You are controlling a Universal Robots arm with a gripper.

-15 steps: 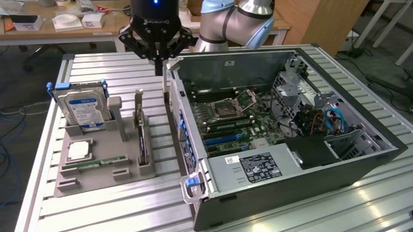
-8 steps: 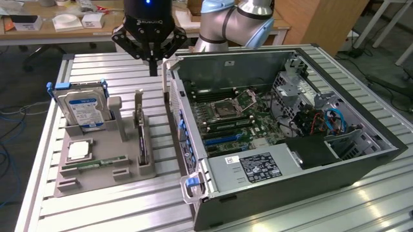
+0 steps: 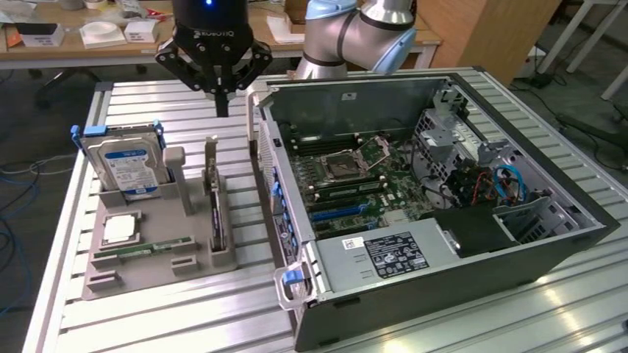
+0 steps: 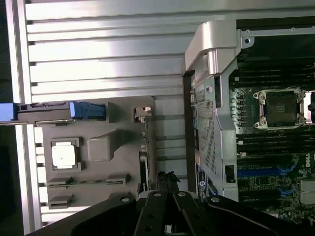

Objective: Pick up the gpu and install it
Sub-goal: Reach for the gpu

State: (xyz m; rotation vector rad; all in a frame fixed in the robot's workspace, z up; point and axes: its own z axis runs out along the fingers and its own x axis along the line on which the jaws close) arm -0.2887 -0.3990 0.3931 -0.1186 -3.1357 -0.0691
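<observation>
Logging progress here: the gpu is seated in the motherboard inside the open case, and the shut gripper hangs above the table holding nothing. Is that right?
No. The gpu stands on edge in the grey holder beside the case, not on the motherboard, as the exterior view shows. The rest is right: the shut gripper hangs above the table holding nothing.

Closed pincer (image 4: 167, 181), grey tray (image 4: 93, 118), open case (image 4: 211, 49)

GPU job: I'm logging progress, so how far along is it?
Nothing looks done: the gpu stands on edge in the gray tray. In hand: nothing; the shut hand hangs above the table near it. Left: the grasp and seating it in the open case.
</observation>
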